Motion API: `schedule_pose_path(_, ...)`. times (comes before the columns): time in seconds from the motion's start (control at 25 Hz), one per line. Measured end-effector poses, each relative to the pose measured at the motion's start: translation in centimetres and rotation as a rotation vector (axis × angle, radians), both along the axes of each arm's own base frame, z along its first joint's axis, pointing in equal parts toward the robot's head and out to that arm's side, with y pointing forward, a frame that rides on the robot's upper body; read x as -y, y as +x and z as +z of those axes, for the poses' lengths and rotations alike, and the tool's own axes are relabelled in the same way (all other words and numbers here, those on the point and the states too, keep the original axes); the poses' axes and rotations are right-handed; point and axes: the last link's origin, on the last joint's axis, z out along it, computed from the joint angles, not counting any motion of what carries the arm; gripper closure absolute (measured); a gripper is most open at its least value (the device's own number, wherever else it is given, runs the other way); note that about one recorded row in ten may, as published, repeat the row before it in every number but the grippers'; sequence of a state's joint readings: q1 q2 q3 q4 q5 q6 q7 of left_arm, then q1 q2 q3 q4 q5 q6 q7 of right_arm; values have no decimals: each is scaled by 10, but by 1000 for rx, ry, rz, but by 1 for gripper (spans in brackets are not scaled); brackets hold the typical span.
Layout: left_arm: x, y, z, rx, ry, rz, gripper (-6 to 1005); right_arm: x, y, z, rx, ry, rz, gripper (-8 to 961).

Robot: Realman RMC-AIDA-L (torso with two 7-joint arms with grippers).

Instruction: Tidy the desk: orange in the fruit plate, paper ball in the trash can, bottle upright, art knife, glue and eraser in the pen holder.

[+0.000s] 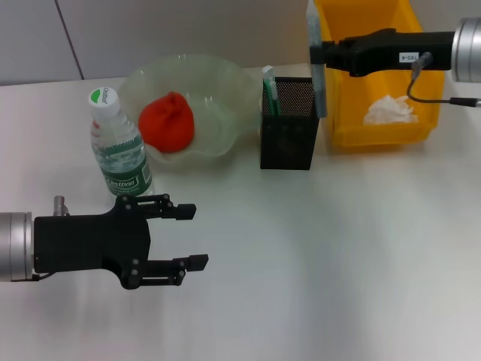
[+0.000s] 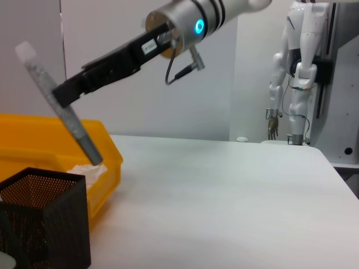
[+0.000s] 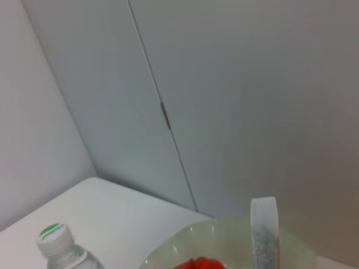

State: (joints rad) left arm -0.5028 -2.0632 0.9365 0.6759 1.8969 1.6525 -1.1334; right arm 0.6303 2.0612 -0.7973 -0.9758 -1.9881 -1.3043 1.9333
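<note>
Desk (image 1: 338, 263) carries one yellow trash can (image 1: 373, 128) with one paper ball (image 1: 389, 110), one fruit plate (image 1: 218, 90) with one orange (image 1: 167, 122), one upright bottle (image 1: 119, 147), one pen holder (image 1: 288, 135). We see our left gripper (image 1: 192, 237) empty, jaws apart, near the bottle; our right gripper (image 1: 325, 54) clamps the glue (image 1: 317, 64) just above the holder.

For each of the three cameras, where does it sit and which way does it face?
Head: above, facing down at the desk; left claw, right claw with glue.
Left wrist: low by the holder, facing the right claw.
Right wrist: behind the glue, facing the wall; no claw shows.
All share the glue.
</note>
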Motion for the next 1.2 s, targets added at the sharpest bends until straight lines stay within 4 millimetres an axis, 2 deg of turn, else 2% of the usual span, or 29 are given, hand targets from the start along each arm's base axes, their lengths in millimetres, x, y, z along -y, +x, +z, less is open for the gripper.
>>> schedule_pose_path(0.4,-1,1,0,8,7,-1,214,-16,2,-20,-9,99,38,819)
schedule_pose_path(0.68,-2,1,1,14,16,3,213,-26,7,-45,39,112,21,801)
schedule_pose_path(0.88,-2,1,3,17,20,7,212,-28,9,-53,49,111,13,788)
schedule_pose_path(1.2,-3,0,4,19,25,14,210,-26,12,-52,42,115,6,767)
